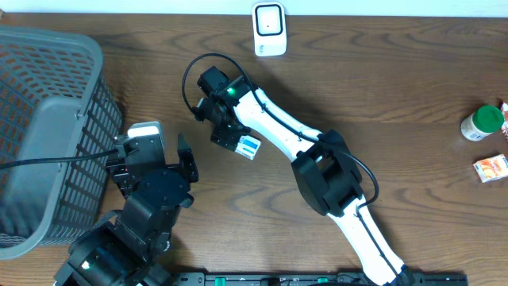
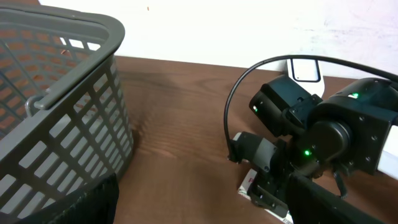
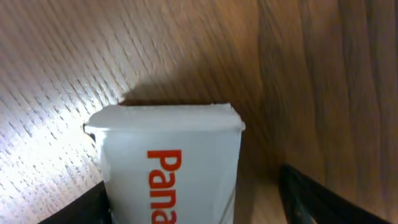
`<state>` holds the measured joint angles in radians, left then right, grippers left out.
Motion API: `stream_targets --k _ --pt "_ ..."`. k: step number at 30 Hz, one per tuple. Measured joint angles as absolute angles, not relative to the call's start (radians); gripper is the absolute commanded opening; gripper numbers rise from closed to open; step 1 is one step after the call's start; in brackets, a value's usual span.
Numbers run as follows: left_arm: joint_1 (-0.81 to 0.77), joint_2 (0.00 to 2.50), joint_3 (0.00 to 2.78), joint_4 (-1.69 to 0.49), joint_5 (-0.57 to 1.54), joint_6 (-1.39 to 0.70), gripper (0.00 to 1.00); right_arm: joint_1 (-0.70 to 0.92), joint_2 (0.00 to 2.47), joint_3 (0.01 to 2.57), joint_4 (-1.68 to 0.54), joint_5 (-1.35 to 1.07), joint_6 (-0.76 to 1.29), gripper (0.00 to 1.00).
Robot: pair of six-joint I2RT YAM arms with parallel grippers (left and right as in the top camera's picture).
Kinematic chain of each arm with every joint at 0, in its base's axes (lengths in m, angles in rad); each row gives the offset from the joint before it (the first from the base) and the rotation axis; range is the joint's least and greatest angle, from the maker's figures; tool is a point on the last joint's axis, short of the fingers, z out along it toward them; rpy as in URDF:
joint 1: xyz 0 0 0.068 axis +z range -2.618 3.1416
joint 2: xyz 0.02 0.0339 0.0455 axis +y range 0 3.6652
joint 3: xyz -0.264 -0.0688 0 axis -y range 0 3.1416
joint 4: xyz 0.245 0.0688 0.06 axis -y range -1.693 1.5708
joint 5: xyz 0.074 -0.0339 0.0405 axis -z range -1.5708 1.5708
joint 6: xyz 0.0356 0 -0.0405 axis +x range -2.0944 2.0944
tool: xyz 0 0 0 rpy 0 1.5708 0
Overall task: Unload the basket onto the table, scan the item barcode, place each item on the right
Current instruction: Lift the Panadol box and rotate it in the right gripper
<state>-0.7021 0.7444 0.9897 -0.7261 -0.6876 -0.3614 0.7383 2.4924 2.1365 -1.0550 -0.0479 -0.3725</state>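
- While the grey basket (image 1: 48, 119) sits at the far left of the bench (image 1: 397, 79), the left tool (image 1: 152, 149) hangs just beside it, fingers spread, nothing between them.
- Centre now: the right tool (image 1: 232, 137) is down over the small white box (image 3: 168, 162), which lies on the bench. Its fingers straddle the box, spread, with a gap showing on one side, so no pinch yet.
- My call: squeeze squarely on the box's sides, lift clean, then turn the barcode face towards the scanner (image 1: 269, 30) at the far edge. No barcode is in view, so I cannot tell which face carries it.
- Writing: orange "Pana" on the box, cut off by the frame edge.
- Far right, a green-capped bottle (image 1: 482, 123) and an orange packet (image 1: 490, 168): labels too small to read.
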Motion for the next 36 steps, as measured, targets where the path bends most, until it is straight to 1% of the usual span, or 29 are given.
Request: stream_targets --k 2,5,13,18,20,21,22,26,31,32,33,36 --pt "-0.702 0.744 0.990 -0.726 -0.688 -0.362 0.86 0.738 2.492 2.138 -1.081 -0.039 -0.357 0.63" --pt "-0.702 0.744 0.990 -0.726 -0.688 -0.362 0.86 0.737 2.492 2.142 -1.143 -0.023 -0.341 0.48" --pt "-0.702 0.744 0.990 -0.726 -0.688 -0.361 0.86 0.688 2.492 2.144 -1.246 -0.006 -0.305 0.39" --pt "-0.702 0.744 0.990 -0.726 -0.688 -0.362 0.86 0.588 2.492 2.145 -1.299 -0.006 -0.257 0.33" --pt "-0.702 0.744 0.990 -0.726 -0.688 -0.362 0.86 0.546 2.492 2.145 -1.324 -0.007 -0.237 0.32" --pt "-0.702 0.744 0.990 -0.726 -0.688 -0.362 0.86 0.527 2.492 2.145 -1.335 -0.009 -0.228 0.33" --pt "-0.702 0.744 0.990 -0.726 -0.688 -0.362 0.86 0.502 2.493 2.145 -1.347 -0.008 -0.221 0.36" --pt "-0.702 0.744 0.990 -0.726 -0.688 -0.361 0.86 0.434 2.497 2.144 -1.386 -0.006 -0.190 0.44" --pt "-0.702 0.744 0.990 -0.726 -0.688 -0.362 0.86 0.378 2.500 2.144 -1.434 -0.012 -0.135 0.68" --pt "-0.702 0.744 0.990 -0.726 -0.688 -0.361 0.86 0.377 2.500 2.144 -1.441 -0.015 -0.115 0.82" --pt "-0.702 0.744 0.990 -0.726 -0.688 -0.362 0.86 0.380 2.500 2.144 -1.444 -0.020 -0.110 0.86" --pt "-0.702 0.744 0.990 -0.726 -0.688 -0.362 0.86 0.394 2.500 2.143 -1.446 -0.025 -0.073 0.91"
